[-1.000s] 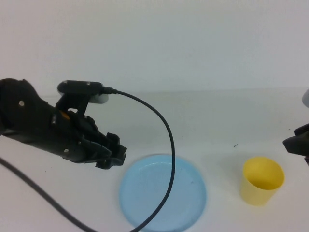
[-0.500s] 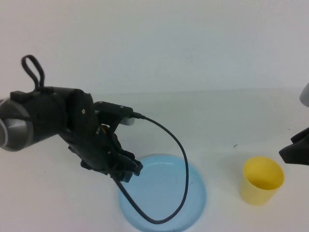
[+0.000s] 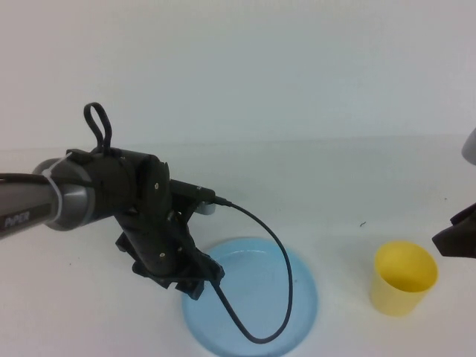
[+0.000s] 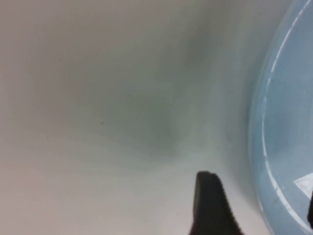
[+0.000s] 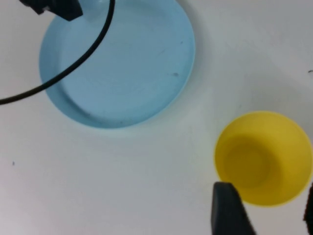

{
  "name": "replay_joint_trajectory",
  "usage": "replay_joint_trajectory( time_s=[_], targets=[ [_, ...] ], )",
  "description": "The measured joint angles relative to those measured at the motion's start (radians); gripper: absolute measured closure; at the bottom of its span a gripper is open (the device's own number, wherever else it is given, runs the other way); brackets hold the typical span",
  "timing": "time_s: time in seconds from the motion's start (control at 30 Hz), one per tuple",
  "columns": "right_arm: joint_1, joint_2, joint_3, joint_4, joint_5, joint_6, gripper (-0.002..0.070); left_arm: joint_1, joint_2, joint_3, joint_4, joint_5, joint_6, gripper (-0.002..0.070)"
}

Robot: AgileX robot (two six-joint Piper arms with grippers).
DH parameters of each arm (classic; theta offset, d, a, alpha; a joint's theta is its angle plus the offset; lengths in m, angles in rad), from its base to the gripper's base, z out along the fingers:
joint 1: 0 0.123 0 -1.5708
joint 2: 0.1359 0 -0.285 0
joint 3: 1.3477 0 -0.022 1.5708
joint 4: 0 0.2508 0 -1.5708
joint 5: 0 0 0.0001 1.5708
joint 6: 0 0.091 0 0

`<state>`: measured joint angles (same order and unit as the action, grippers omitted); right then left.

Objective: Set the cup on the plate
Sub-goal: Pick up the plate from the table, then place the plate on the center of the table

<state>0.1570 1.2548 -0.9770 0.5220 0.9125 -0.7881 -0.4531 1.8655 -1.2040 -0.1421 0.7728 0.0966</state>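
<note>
Your high view looks down from the near side; the left wrist camera looks almost straight down, the right one down at a slant, sharing the plate (image 3: 253, 297)

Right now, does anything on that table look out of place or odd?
One thing: the left gripper's black cable loops over the blue plate. The yellow cup stands upright and empty beside the plate, below the open right gripper. Nothing is spilled or broken.
</note>
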Motion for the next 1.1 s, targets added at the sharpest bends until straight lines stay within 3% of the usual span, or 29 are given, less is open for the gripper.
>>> replay_joint_trajectory(
  time_s=[0.33,0.5,0.77,1.0,1.1],
  targets=[
    [0.000,0.000,0.000,-0.012,-0.017,0.004,0.0338,0.000,0.046,-0.001,0.006,0.002,0.015,0.0473],
    [0.000,0.000,0.000,-0.012,-0.023,0.004,0.0338,0.000,0.050,-0.003,0.033,-0.016,0.032,0.0672],
    [0.000,0.000,0.000,-0.012,-0.031,0.004,0.0338,-0.002,0.050,-0.094,0.010,0.023,0.054,0.0673],
    [0.000,0.000,0.000,-0.017,-0.037,0.015,0.0338,-0.002,0.055,-0.210,-0.209,0.036,0.176,0.0673],
    [0.000,0.000,0.000,-0.020,-0.041,0.026,0.0338,-0.009,0.076,-0.229,-0.240,0.030,0.201,0.0673]
  ],
)
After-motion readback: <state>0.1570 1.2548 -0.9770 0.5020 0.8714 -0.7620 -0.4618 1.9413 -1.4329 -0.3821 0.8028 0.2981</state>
